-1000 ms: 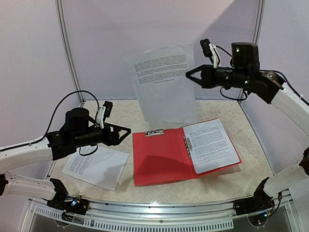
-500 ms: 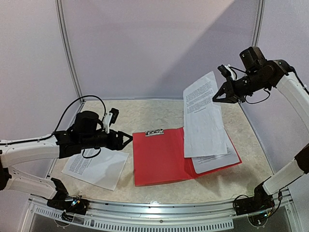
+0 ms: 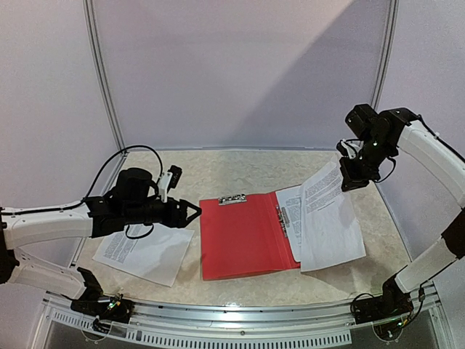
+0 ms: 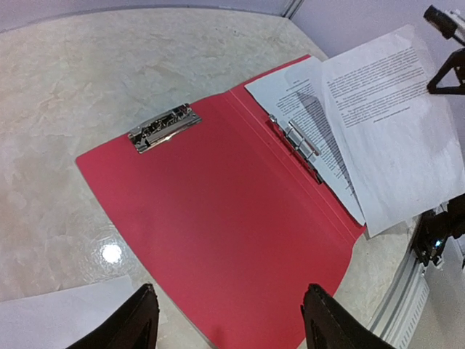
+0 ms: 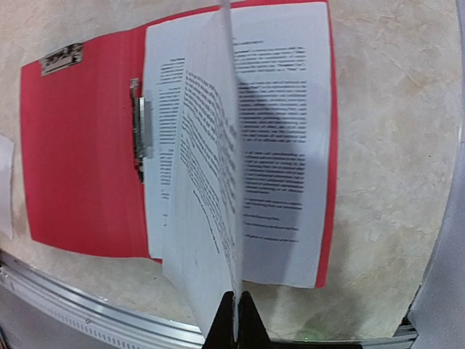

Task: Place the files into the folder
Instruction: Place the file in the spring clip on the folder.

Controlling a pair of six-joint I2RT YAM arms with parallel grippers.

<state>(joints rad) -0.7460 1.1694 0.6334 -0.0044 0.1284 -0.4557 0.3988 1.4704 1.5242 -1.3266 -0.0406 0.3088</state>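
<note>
Where the right gripper (image 5: 236, 318) pinches it, at the bottom middle of the right wrist view, the held sheet (image 5: 207, 189) is caught by one thin edge between closed fingers. It hangs slanted, its free end drooping onto the right half of the open red folder (image 3: 240, 240). A filed sheet (image 5: 290, 109) already lies flat there, beside the metal clips (image 4: 298, 142) on the spine. In the overhead view the held page sits skewed, its lower corner reaching past the folder's near right edge onto the table (image 3: 218, 171). Let go like this, it would likely land crooked and overhang the cover. Dragged straight, it could push the page beneath out of line or crease at the pinch. At left centre, the left gripper (image 3: 193, 212) hovers spread and empty just off the folder's left edge, near a third sheet (image 3: 145, 253) in the lower left, not yet filed.
</note>
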